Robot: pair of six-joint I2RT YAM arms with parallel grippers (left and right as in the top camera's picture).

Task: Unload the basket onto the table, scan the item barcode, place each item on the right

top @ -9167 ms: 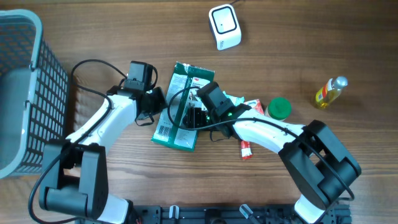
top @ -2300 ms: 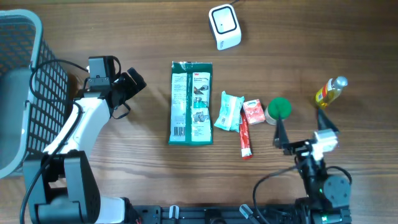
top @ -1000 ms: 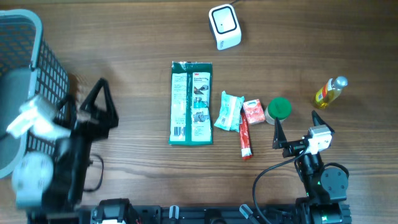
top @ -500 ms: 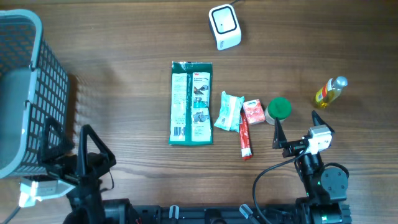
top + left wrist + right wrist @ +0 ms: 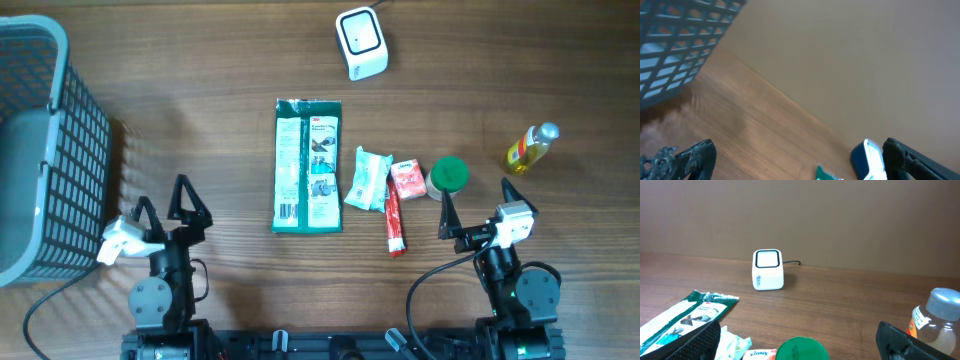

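Green packet (image 5: 308, 166), single, one white scanner (image 5: 361, 42), one bottle (image 5: 531, 147), one basket (image 5: 82, 150)

The small red-and-white packet (image 5: 760, 354) reads what looks like "Kleenex"; print on the other labels is too small to read.

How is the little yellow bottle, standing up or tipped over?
Standing up. In the right wrist view the bottle has its grey cap on top, body straight below it.
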